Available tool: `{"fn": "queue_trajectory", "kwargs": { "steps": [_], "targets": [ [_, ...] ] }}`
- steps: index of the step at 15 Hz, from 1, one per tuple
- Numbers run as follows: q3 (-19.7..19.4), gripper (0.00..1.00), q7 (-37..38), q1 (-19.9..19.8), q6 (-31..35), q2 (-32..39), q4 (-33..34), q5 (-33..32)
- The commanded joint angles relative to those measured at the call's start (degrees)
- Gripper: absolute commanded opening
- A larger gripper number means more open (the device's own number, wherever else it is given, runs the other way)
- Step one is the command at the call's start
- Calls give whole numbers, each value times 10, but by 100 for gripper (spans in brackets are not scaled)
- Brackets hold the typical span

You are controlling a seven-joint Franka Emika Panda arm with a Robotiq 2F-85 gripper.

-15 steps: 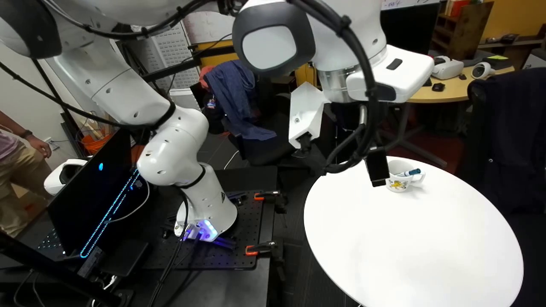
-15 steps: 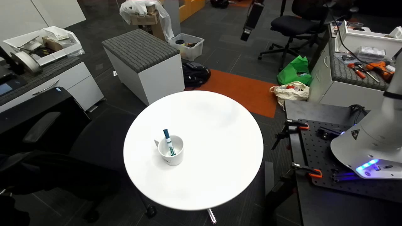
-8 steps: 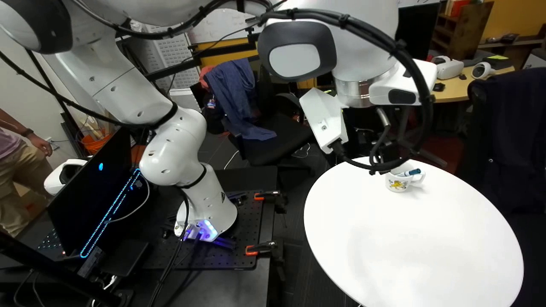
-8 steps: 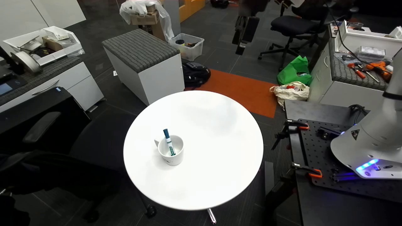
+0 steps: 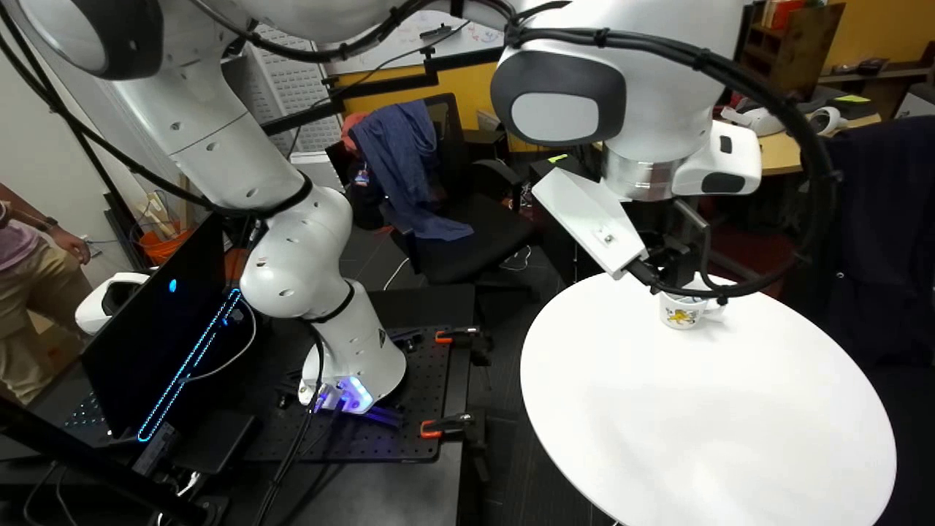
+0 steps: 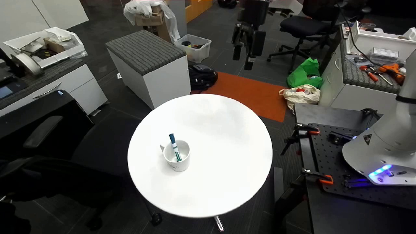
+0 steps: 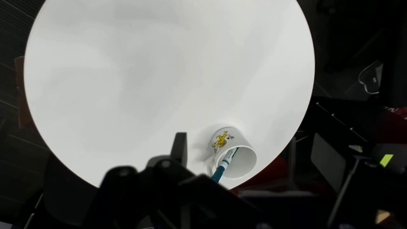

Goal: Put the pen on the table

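The pen point(image 6: 175, 150) has a dark teal cap and a white body with green lettering. It leans inside the small white cup point(image 6: 181, 166), cap up past the rim near the handle, also in the wrist view point(image 7: 223, 165). In an exterior view cables mostly hide it in the cup point(image 5: 681, 315). The cup stands upright on the round white table point(image 6: 224, 156). My gripper point(image 6: 243, 58) hangs in the air above the table, apart from the cup, its fingers spread and empty. In the wrist view one finger point(image 7: 180, 149) shows left of the cup.
A chair with a dark garment point(image 5: 869, 241) stands beside the table. The black base table point(image 6: 325, 201) with orange-tipped clamps point(image 6: 317, 177) is near the table's edge. A grey-topped cabinet point(image 6: 146, 52) and a black backpack point(image 6: 202, 76) stand beyond. Arm cables point(image 5: 796, 139) loop past the cup.
The arm and gripper have moved over toward the cup's side and turned; more of both fingers shows now. Cables now cover the pen in an exterior view. Pen and cup have not moved.
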Motion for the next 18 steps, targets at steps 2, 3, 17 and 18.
{"fn": "queue_trajectory", "kwargs": {
  "steps": [2, 3, 17, 18],
  "targets": [
    [37, 100, 24, -15, 36, 69, 39, -2],
    [44, 100, 40, -17, 45, 81, 43, -3],
    [140, 100, 380, -10, 92, 190, 100, -32],
    [144, 100, 382, -9, 95, 200, 106, -38]
  ]
}}
